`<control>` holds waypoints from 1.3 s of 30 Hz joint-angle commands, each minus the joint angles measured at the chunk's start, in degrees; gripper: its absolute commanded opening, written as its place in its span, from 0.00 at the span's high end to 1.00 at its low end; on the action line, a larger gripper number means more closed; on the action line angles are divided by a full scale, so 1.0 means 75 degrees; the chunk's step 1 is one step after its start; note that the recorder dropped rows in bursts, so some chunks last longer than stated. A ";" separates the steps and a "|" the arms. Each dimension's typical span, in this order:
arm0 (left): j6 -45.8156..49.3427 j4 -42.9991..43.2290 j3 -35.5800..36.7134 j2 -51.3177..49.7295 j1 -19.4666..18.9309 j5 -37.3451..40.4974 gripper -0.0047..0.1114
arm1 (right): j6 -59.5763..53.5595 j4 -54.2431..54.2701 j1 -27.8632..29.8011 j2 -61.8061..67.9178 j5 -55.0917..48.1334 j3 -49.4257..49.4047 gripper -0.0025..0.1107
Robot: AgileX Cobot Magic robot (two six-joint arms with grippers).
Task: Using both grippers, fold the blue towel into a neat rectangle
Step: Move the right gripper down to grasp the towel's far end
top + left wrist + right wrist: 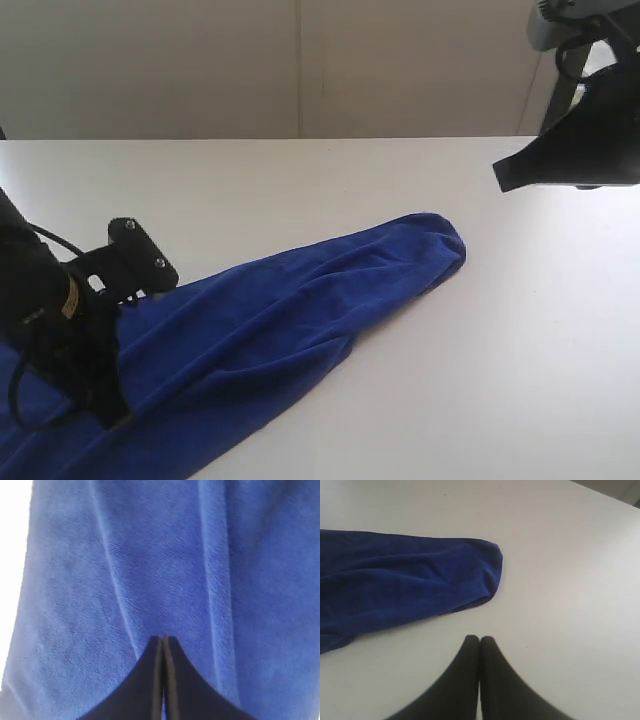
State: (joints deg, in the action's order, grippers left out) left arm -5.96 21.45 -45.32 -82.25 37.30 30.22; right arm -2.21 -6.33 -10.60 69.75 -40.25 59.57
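The blue towel [300, 300] lies bunched into a long diagonal band, from the near left corner of the table to a rounded end [440, 245] near the middle. My left gripper [112, 415] is shut, its tips low over the towel's near left part. In the left wrist view the towel [150, 555] fills the frame behind the closed left gripper [163, 639], and I see no cloth between the fingers. My right gripper [503, 175] hovers shut at the far right, clear of the towel. In the right wrist view the right gripper [479, 640] is over bare table, short of the towel's rounded end [485, 575].
The white table [300, 180] stretches back to a pale wall. Bare tabletop [570, 580] lies to the right of the towel and in front of it. The left arm's black body [50, 310] covers part of the towel's near end.
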 commanded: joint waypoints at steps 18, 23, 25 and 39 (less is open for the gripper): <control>-0.2702 0.0316 0.2376 0.5706 0.0001 -0.3219 0.96 | -0.2359 0.1929 0.0131 0.5681 -0.0432 0.3488 0.98; -0.2854 0.0300 0.3164 0.6660 0.0001 -0.3091 0.96 | -0.2397 0.1929 0.0131 0.7019 -0.0725 0.4705 0.98; -0.2854 0.0269 0.3296 0.6901 0.0001 -0.2985 0.96 | -0.2397 0.1881 0.0131 0.7450 -0.0860 0.5105 0.98; -0.2787 0.0236 0.3377 0.7217 0.0001 -0.2738 0.96 | -0.1504 0.0652 0.0576 0.8729 -0.0832 0.5857 0.98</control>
State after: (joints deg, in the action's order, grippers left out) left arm -26.81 23.39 -20.38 -28.69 37.36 9.23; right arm -14.97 1.89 -8.45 133.85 -45.08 103.84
